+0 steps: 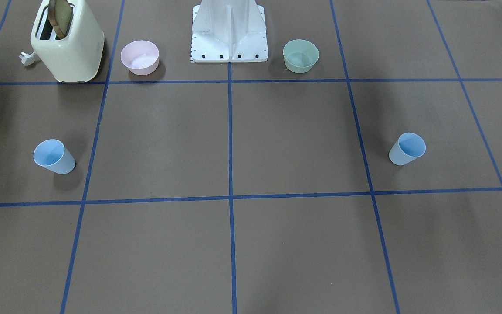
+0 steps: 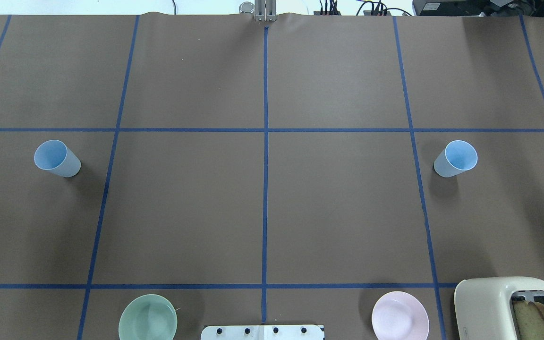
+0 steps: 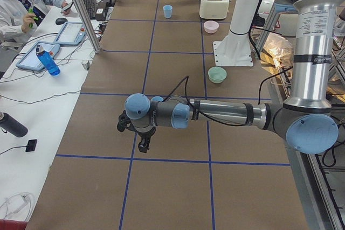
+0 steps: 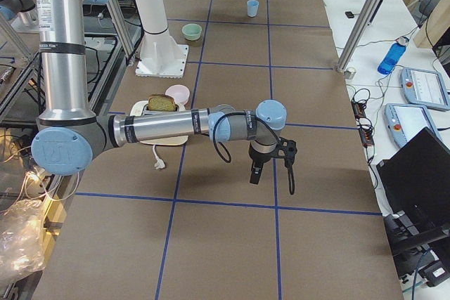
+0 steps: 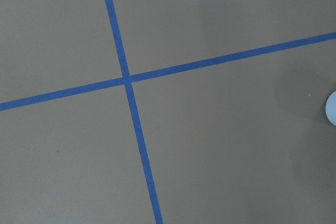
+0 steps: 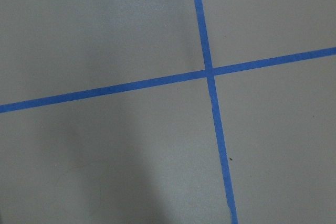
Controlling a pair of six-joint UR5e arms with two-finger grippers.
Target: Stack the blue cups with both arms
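Note:
Two pale blue cups stand upright and far apart on the brown table. One cup (image 2: 57,158) is at the overhead view's left, the other cup (image 2: 455,158) at its right; both also show in the front view (image 1: 54,157) (image 1: 407,149). Neither arm shows in the overhead or front view. My left gripper (image 3: 141,145) hangs over the table in the exterior left view, and my right gripper (image 4: 254,177) in the exterior right view. Both are open. A sliver of a blue cup (image 5: 332,108) shows at the left wrist view's right edge.
A cream toaster (image 1: 68,43) with a bread slice, a pink bowl (image 1: 140,57), a mint-green bowl (image 1: 300,55) and the white pedestal (image 1: 229,30) stand along the robot's side. Blue tape lines grid the table. An operator (image 3: 16,4) sits beside the table.

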